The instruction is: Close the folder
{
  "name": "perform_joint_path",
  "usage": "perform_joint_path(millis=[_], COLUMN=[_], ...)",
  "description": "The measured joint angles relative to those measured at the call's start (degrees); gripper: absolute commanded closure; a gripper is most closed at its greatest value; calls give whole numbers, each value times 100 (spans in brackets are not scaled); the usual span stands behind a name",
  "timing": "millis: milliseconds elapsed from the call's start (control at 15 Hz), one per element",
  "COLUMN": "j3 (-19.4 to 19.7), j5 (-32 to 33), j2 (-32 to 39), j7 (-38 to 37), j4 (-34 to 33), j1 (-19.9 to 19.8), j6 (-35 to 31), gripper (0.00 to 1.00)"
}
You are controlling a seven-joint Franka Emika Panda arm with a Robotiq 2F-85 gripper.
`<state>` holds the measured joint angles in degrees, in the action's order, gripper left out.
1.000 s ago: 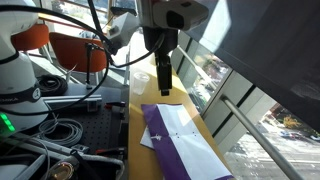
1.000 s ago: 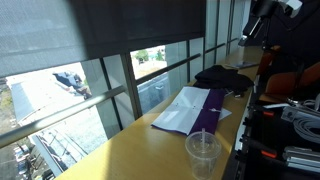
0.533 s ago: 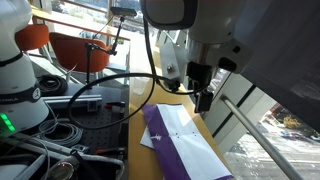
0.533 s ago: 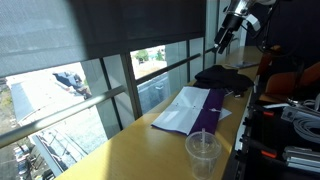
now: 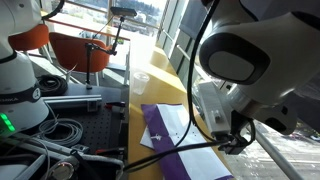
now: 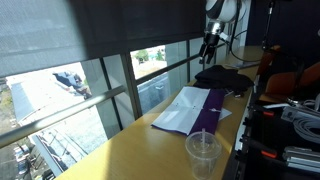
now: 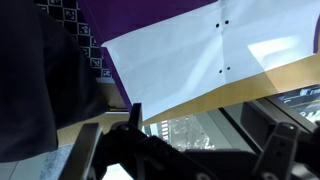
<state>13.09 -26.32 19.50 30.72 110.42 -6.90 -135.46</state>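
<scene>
The purple folder (image 5: 172, 137) lies open on the tan tabletop, its white sheets showing beside a purple flap. It also shows in an exterior view (image 6: 195, 108) and in the wrist view (image 7: 190, 45), where the punched white sheet fills the top. My gripper (image 5: 238, 138) hangs at the window side of the folder, above the table edge, and touches nothing. An exterior view (image 6: 209, 47) shows it high above the far end of the table. In the wrist view (image 7: 185, 160) the two fingers stand wide apart and empty.
A black cloth (image 6: 225, 78) lies just beyond the folder and shows dark in the wrist view (image 7: 40, 80). A clear plastic cup (image 6: 203, 150) stands at the table's near end. Window glass runs along one table edge (image 7: 215, 92). Cables and an orange chair (image 5: 70, 50) are beside the table.
The arm has swung from above the far end of the table across toward the window side of the folder and come lower. The folder has not moved.
</scene>
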Motion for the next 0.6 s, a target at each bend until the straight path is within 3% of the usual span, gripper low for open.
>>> perform_joint_path(millis=[333, 600], j3=[-757, -1035], j5=[0, 273], j2=[1264, 2056], j7=[523, 487], j4=[-1617, -2492], j1=[-1053, -1216], j6=[608, 857], gripper=[0, 0])
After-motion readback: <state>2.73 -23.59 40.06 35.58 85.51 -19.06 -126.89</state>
